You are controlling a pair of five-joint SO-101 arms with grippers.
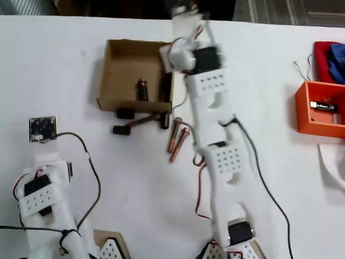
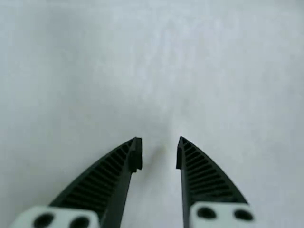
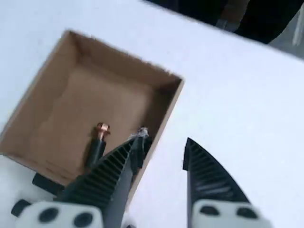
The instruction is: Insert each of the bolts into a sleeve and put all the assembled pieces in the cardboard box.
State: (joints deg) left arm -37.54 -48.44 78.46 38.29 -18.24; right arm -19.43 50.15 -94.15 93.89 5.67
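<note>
A copper bolt seated in a black sleeve [image 1: 142,89] lay inside the open brown cardboard box [image 1: 116,65]. Loose copper bolts [image 1: 178,139] and black sleeves [image 1: 125,114] lay just outside it. The right gripper [image 3: 161,149] hung over the box's wall, jaws apart. The left gripper [image 2: 156,153], well away from the box, held its jaws apart over the white counter [image 2: 152,57].

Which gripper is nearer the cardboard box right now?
Right. The right gripper hangs open at the rim of the cardboard box, one finger over its edge. The left gripper sits open over bare table, well off from the box.
</note>
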